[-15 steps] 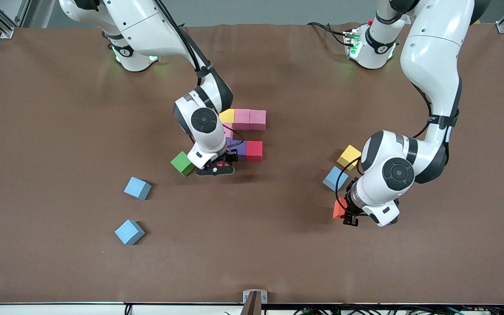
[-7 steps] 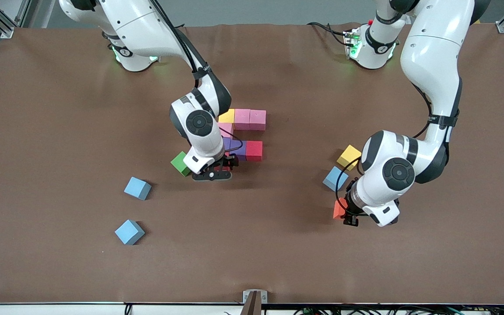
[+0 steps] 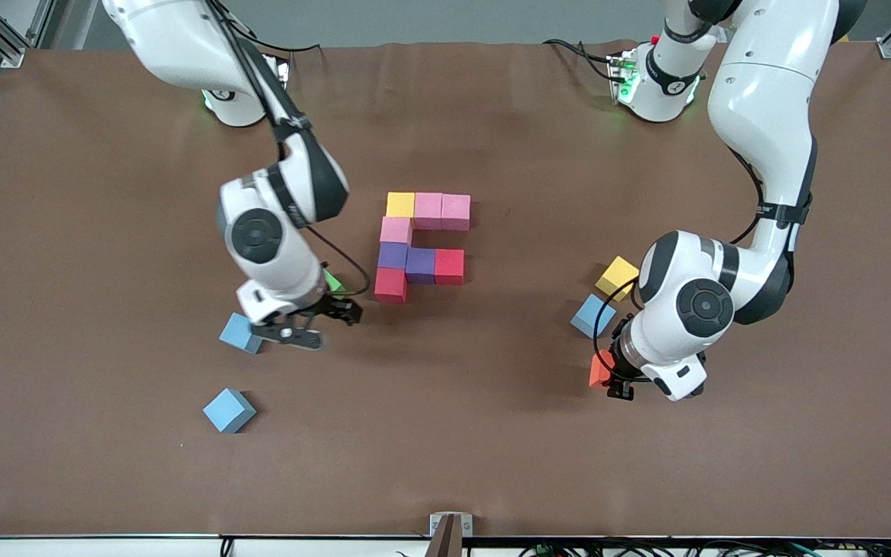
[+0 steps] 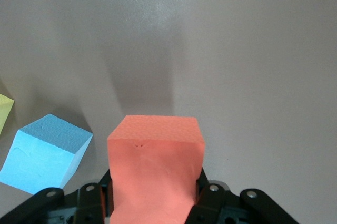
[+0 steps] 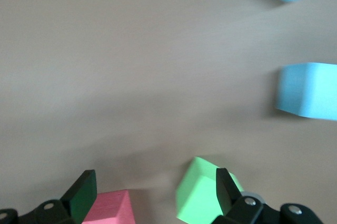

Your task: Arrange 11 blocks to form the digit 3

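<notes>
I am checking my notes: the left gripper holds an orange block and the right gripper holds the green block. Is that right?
Not quite. The right gripper is open and holds nothing; the green block lies on the table, as the right wrist view shows. The left gripper does hold the orange block.

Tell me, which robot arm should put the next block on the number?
Probably the left arm. Its left gripper already holds the orange block, ready to carry to the digit 3. The right gripper is open and empty near the green block.
</notes>
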You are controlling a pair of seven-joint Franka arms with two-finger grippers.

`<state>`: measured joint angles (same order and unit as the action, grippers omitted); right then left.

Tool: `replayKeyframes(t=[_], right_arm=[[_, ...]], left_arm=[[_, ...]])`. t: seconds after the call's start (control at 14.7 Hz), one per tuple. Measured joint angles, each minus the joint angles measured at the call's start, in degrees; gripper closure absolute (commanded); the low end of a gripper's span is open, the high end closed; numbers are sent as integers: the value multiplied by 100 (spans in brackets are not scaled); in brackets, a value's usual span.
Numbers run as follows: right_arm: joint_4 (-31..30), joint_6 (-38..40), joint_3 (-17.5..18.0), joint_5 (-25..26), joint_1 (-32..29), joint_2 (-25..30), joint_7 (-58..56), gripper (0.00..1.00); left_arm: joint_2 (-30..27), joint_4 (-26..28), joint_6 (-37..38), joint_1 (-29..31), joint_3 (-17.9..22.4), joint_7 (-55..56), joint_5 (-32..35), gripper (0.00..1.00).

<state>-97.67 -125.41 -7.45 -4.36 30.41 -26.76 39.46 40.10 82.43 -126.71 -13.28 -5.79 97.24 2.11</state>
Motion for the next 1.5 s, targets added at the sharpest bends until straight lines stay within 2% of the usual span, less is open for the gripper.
replayKeyframes(t=[0.14,0.34,0.48,0.75,1.02,1.5], right_arm=[[0,334,-14,7,-309,226,203,0],[-8,608,-55,61,-735,272,251,0],[-25,770,-121,349,-834,265,301,0],[-77,772,-125,385,-823,264,1115,0],[-612,-12,-74,110,-701,242,1805,0],[-1623,-1103,-39,86,-95,239,2381,0]], left_arm=[[0,0,0,0,-1,0,0,64],[0,0,0,-2,-3,0,0,64],[0,0,0,-3,-3,0,0,64],[0,0,0,-4,-3,0,0,64],[1,3,0,-5,-4,0,0,64],[4,9,0,-6,-4,0,0,64]])
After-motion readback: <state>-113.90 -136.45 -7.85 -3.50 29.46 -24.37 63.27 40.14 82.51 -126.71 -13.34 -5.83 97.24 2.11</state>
